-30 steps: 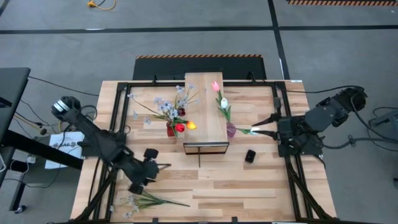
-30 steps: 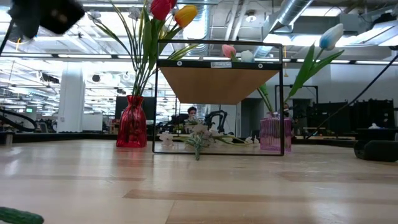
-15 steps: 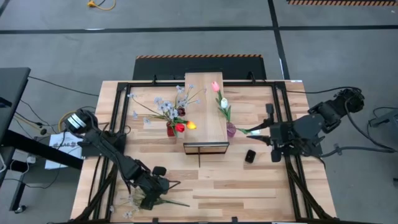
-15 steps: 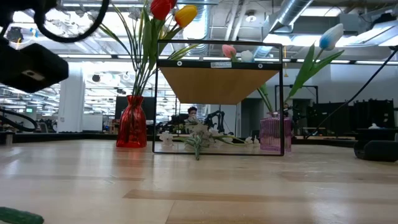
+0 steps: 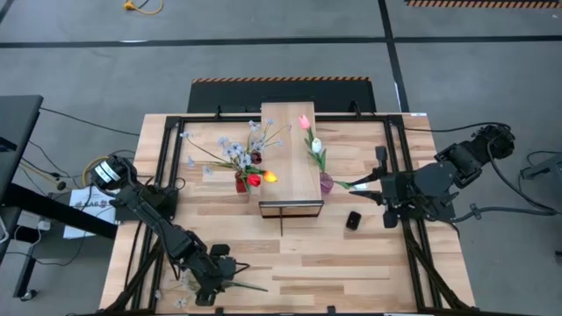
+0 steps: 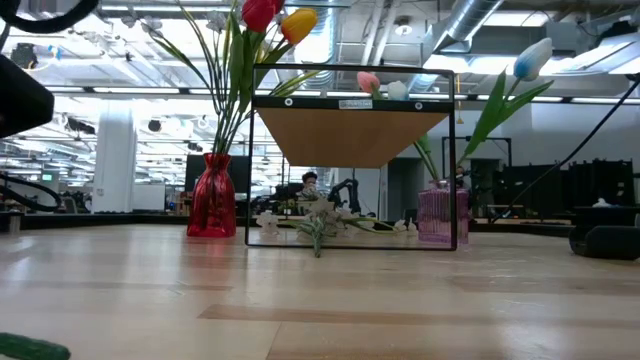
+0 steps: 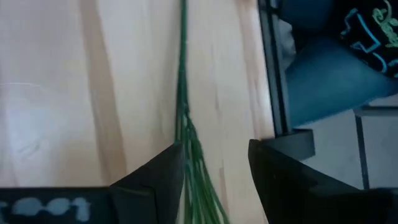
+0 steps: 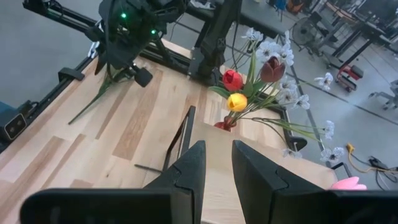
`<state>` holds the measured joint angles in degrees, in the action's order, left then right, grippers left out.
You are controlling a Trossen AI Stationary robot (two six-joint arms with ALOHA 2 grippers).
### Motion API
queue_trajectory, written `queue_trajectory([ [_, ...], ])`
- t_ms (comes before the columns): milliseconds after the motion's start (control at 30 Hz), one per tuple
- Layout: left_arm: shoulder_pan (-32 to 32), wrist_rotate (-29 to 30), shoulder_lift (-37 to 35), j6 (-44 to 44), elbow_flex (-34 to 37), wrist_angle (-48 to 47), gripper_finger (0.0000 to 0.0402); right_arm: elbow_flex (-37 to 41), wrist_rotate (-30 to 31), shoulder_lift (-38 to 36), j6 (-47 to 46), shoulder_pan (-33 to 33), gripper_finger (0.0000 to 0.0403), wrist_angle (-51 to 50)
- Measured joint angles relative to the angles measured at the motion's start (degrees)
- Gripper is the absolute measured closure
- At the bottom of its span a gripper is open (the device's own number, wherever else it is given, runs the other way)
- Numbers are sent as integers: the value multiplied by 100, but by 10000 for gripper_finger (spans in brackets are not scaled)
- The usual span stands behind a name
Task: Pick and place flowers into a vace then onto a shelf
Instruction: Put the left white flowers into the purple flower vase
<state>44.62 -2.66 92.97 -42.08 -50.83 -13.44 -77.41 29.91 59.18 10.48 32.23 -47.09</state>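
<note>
A spray of pale blossoms (image 5: 246, 284) lies flat near the table's near-left corner. My left gripper (image 5: 211, 279) is low over it, open, with its fingers on either side of the green stems (image 7: 185, 143); I cannot tell whether they touch. The red vase (image 5: 241, 183) holds red and yellow tulips and pale sprays. The purple vase (image 5: 326, 183) holds a white tulip (image 6: 533, 58) that leans right. Pink and white tulips (image 5: 309, 133) also stand in the purple vase. My right gripper (image 8: 219, 168) hovers right of the purple vase, open by a narrow gap and empty.
A small black object (image 5: 353, 219) sits on the tabletop near the shelf's right front. The shelf's thin black frame (image 6: 250, 160) stands between the two vases. Bare wood stretches across the near middle and right of the table (image 5: 351, 272).
My left gripper has moved toward the near edge and down, from the table's left middle onto the spray of pale blossoms. My right arm shifted slightly beside the purple vase early on and has since stayed still. The flowers and vases have not moved.
</note>
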Motion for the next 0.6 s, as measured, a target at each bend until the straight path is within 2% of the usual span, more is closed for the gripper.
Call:
queue_trajectory([
  [167,0,214,85,-60,-2,-100,235,0,-2,0,-15,-2,332,-33],
  [433,-19,-435,745,-191,-87,-50,235,0,-4,0,-192,-2,332,-144],
  [600,-17,-382,897,-341,-222,-234,235,0,-3,3,-166,-1,332,-190],
])
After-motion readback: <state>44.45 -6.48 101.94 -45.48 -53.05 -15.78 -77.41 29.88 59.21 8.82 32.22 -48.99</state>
